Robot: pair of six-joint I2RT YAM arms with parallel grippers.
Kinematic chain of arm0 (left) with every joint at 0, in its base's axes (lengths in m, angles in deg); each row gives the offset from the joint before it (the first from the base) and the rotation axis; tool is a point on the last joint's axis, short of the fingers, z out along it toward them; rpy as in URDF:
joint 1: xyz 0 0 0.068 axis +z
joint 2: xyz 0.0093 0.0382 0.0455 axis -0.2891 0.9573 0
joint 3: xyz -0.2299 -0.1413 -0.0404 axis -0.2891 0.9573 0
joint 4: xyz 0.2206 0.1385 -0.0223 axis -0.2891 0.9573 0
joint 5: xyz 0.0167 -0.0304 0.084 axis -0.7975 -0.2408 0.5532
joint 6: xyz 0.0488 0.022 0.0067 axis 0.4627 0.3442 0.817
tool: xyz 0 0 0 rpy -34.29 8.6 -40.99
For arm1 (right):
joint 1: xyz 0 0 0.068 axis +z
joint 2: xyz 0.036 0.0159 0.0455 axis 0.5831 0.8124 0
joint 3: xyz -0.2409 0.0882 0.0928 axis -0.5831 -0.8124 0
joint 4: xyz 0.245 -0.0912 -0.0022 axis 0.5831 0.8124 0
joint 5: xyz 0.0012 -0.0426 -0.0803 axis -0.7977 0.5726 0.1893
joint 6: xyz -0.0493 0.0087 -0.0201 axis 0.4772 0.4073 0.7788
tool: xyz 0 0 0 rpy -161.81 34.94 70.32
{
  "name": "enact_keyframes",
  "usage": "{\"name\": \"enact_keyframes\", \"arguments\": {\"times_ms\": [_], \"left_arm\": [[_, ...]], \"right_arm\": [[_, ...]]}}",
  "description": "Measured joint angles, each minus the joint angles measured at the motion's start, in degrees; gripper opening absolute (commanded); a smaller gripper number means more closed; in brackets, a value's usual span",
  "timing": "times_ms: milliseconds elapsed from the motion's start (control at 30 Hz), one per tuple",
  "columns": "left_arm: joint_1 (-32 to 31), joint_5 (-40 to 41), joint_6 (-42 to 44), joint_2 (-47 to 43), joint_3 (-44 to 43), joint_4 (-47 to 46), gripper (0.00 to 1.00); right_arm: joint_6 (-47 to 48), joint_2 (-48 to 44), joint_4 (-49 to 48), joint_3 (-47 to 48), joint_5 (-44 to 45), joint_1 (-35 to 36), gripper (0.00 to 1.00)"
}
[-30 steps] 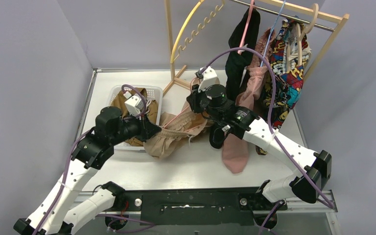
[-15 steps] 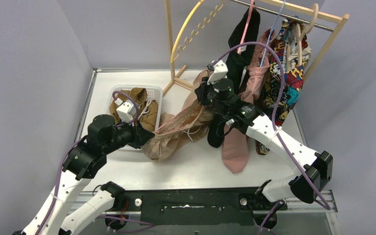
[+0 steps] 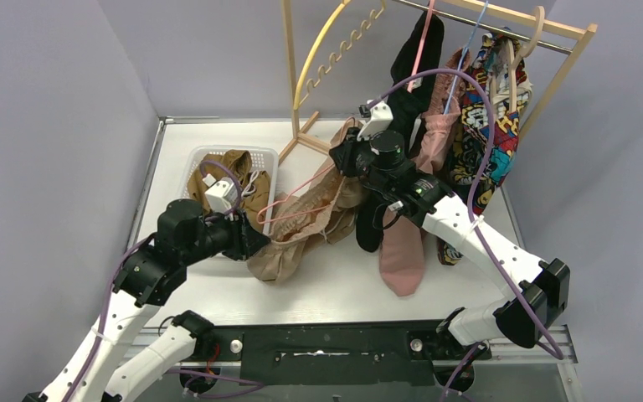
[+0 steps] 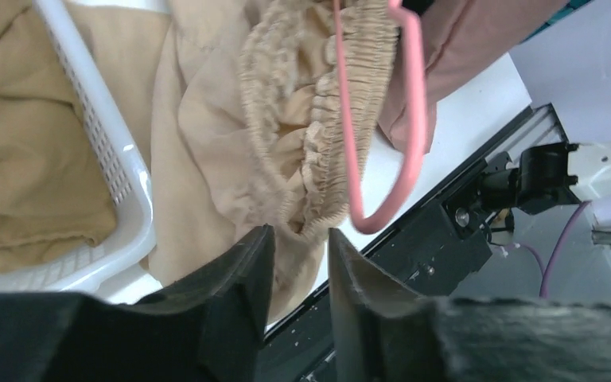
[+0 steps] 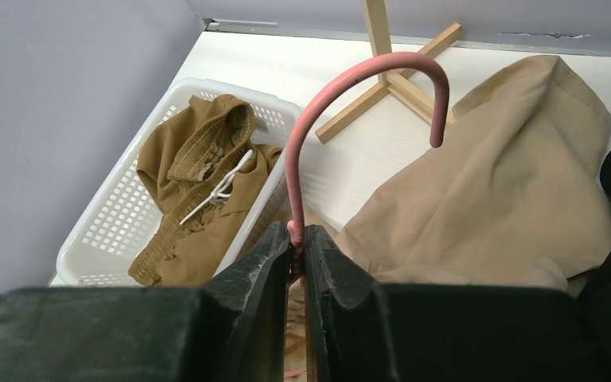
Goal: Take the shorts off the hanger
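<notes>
The beige-tan shorts (image 3: 301,230) lie bunched on the table, their gathered waist (image 4: 318,119) still threaded on a pink hanger (image 3: 289,199). My right gripper (image 3: 345,159) is shut on the hanger's neck (image 5: 293,179) and holds it up, hook pointing away. My left gripper (image 3: 258,243) is open, and its tips (image 4: 302,239) sit just short of the beige fabric (image 4: 207,135). The olive-brown shorts (image 3: 234,172) lie in the white basket (image 3: 266,153). The black shorts (image 3: 410,75) and the dusty pink shorts (image 3: 402,251) hang from the rack.
The wooden rack (image 3: 289,75) stands at the back, with a bright patterned garment (image 3: 494,117) at its right end. The basket's wall (image 4: 119,183) is right beside my left gripper. Grey walls close in on the left and the back. The black front rail (image 3: 326,347) runs along the near edge.
My right gripper has lifted the hanger up and back toward the rack. My left gripper has drawn back toward the near left, away from the hanger. The beige shorts are stretched out between them.
</notes>
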Motion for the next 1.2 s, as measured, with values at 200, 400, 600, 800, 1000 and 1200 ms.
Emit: {"name": "enact_keyframes", "arguments": {"times_ms": [200, 400, 600, 800, 1000, 1200], "left_arm": [[0.00, -2.69, -0.61, -0.24, -0.02, -3.96, 0.52], [0.00, -2.89, 0.15, -1.16, -0.11, -3.80, 0.66], [0.00, -2.08, -0.24, -4.22, -0.09, -4.70, 0.67], [0.00, -1.11, -0.15, -0.61, -0.20, -5.27, 0.52], [0.00, -0.81, 0.24, 1.77, -0.33, -5.38, 0.22], [-0.04, -1.51, 0.74, 1.70, -0.33, -5.68, 0.00]], "right_arm": [[0.02, 0.00, 0.13, -0.02, -1.18, 0.00, 0.01], [-0.52, 0.07, 0.50, -0.39, -2.01, 0.00, 0.01], [-0.55, 0.98, 0.46, -0.39, -4.22, 0.13, 0.01], [-0.22, 2.19, 0.61, -0.39, -4.76, 1.09, 0.02], [0.90, 2.58, 1.70, -0.39, -4.74, 2.43, 0.03], [2.19, 3.52, 2.58, -0.37, -4.55, 3.13, 0.10]]}}
